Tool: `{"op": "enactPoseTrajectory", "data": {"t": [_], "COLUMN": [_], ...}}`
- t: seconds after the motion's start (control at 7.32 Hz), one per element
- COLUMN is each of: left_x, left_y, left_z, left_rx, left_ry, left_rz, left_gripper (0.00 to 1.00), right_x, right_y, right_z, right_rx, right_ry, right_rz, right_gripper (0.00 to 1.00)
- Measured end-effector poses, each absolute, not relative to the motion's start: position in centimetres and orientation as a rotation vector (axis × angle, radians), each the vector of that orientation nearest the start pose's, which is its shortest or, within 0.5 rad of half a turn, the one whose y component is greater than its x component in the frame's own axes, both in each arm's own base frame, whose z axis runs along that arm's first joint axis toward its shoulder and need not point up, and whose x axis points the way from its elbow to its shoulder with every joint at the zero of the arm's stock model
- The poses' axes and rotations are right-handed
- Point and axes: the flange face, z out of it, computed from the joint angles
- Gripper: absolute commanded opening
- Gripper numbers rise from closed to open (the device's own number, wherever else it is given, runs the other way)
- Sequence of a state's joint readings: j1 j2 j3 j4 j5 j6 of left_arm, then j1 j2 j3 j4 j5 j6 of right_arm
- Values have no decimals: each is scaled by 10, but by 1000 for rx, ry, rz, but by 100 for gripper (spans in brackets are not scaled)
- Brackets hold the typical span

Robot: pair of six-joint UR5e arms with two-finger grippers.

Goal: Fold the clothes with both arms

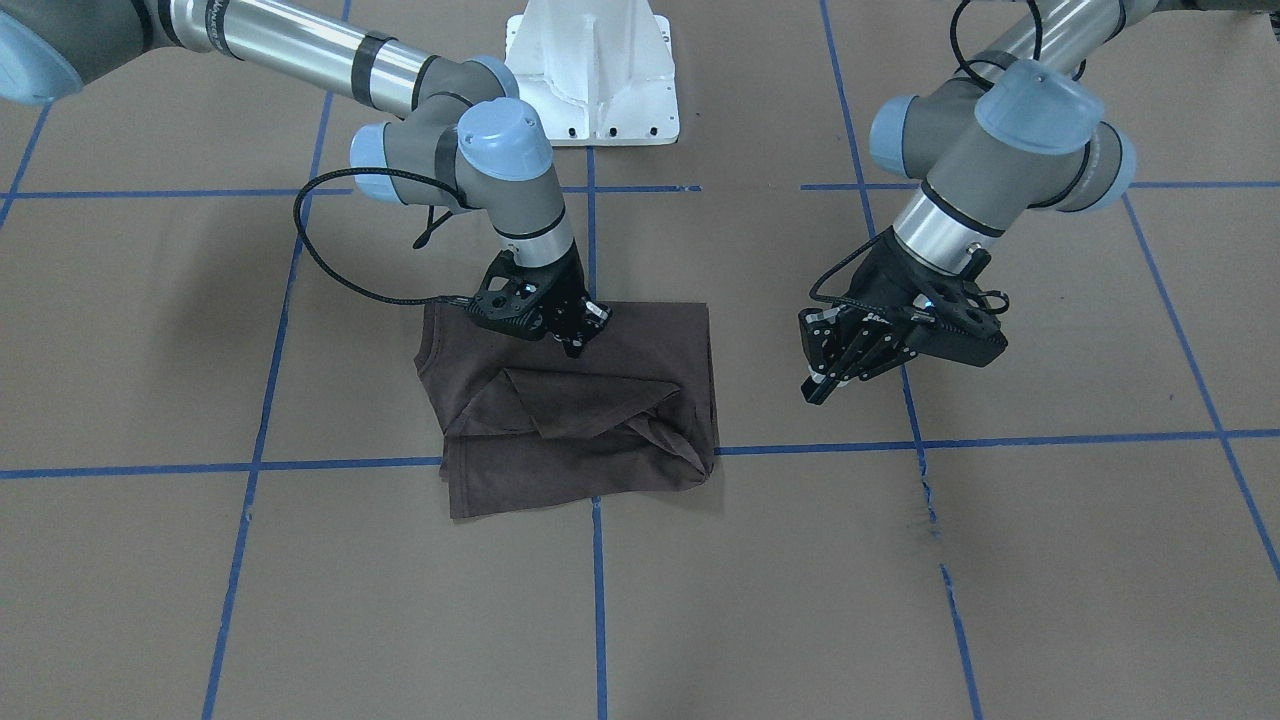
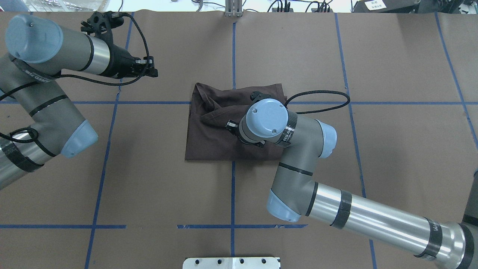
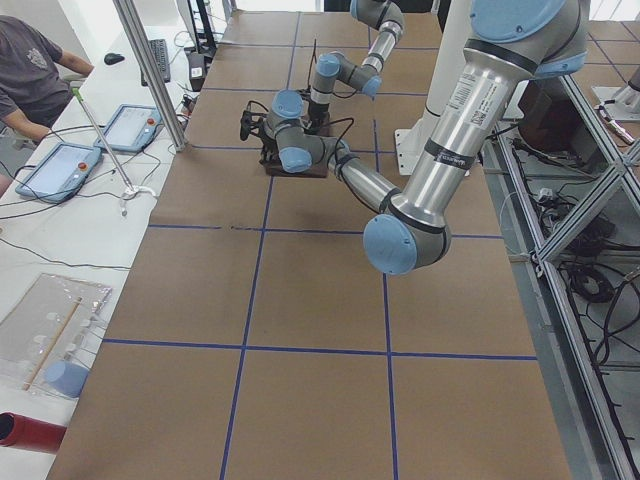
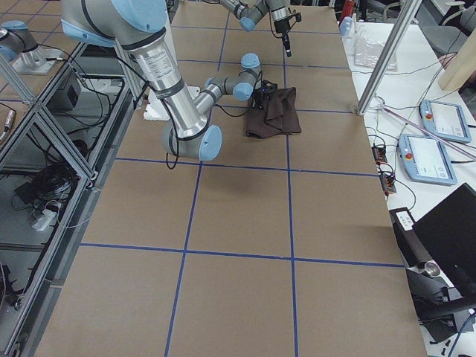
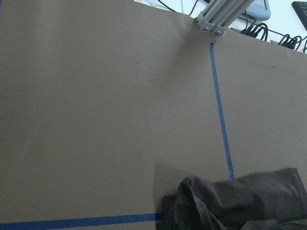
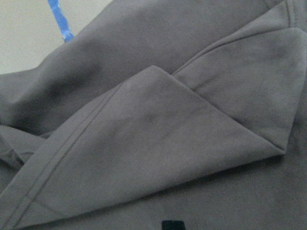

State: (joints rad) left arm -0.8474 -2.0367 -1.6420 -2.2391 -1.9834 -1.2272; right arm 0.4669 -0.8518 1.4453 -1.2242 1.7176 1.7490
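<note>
Nearest to the robot, the white pedestal base (image 2: 231, 262) is seen at the edge of the table (image 2: 373, 149), which is covered with brown paper and divided by blue tape lines (image 2: 232, 194). From the robot's right side, the right arm (image 2: 373, 218) is stretched forward and bent down over the middle of the table.

The T-shirt (image 1: 640, 335) is laid there, folded into a rough rectangle, on the place where two tape lines cross. A triangular flap (image 6: 144, 143) is turned over on its upper layer, and the cloth is bunched at one corner.

The right gripper (image 1: 573, 343) is lowered onto the part of the shirt nearer to the robot, and its tip is touching the cloth. Its fingers are hidden by the wrist in the overhead view, so it cannot be told whether they are pressed together or pinching the cloth.

Farther away and to the robot's left, the left gripper (image 2: 151, 68) is held above the bare paper, well apart from the shirt and turned toward it. Its fingers are closed and nothing is held between them. The left arm (image 2: 48, 108) is folded back at that side.
</note>
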Motion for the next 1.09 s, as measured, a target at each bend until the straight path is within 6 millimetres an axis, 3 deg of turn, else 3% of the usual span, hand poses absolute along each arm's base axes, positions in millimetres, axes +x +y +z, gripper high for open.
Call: {"op": "enactPoseTrajectory", "data": {"t": [0.27,0.68,0.96,1.09], "left_x": [360,360,361,361], "left_y": [-548,-549,-549,-549], "left_z": [281,283,284,284], "left_rx": [365,359,355,354], "left_ry": [1182,1172,1167,1166], "left_rz": [-190,-194,-195,-196], "left_gripper": [15,15,15,15], "right_x": [-611,-606,-590,-582], "right_y": [-451,-485,-520,-547], "right_z": [244,247,248,246], "right_rx": [11,36,56,66], "right_ry": [-947,-922,-907,-895], "right_rz": [534,555,587,617], "right_gripper": [0,0,0,0]}}
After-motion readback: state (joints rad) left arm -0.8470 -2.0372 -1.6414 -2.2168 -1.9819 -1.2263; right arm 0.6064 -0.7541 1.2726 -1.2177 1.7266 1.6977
